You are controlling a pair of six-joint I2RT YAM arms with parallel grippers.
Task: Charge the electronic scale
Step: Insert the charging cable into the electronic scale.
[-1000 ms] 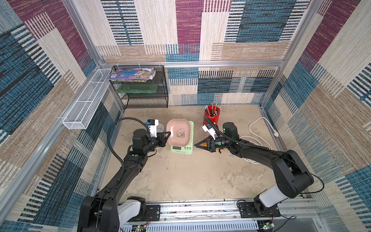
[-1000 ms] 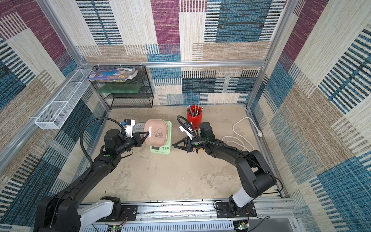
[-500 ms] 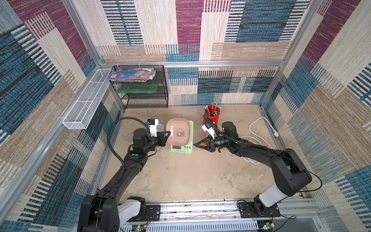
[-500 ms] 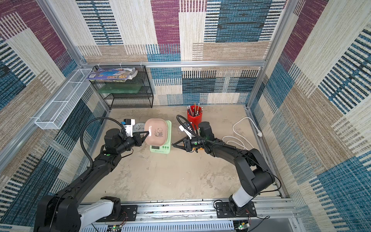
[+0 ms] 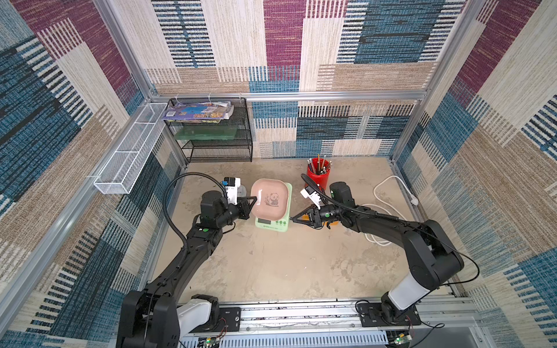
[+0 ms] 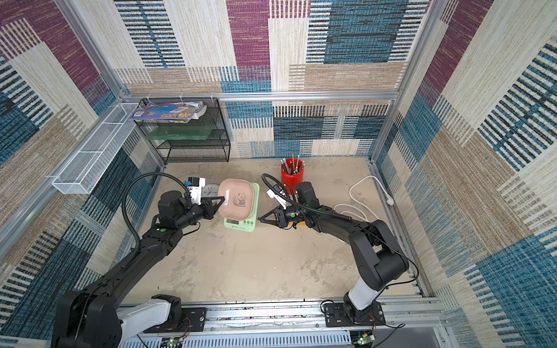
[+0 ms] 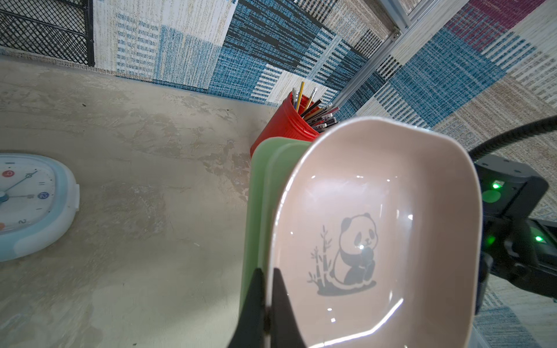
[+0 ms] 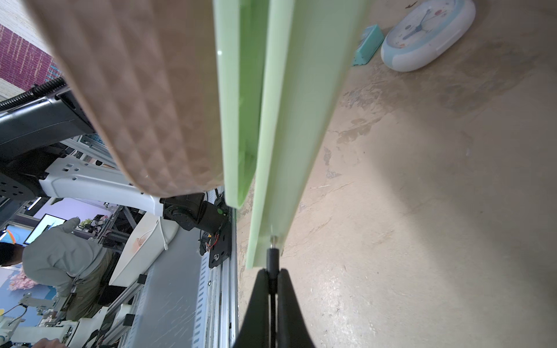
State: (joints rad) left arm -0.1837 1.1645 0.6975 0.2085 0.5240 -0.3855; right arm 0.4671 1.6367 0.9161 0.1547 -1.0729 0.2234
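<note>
In both top views: electronic scale (image 5: 272,224) held in the air above mid-tabletop (image 5: 271,271), unmoved since a second ago. Left end effector (image 5: 254,199) clamped on left rim of pink tray (image 5: 269,200); right end effector (image 5: 291,217) closed at right near corner.
Left wrist: rim pinched between fingers (image 7: 256,289).
Right wrist: black plug (image 8: 272,256) gripped, metal tip against scale's side.

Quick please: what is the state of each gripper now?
Left gripper: closed, pinching the pink tray's rim.
Right gripper: closed on the black plug, its metal tip at the green scale's edge.
</note>
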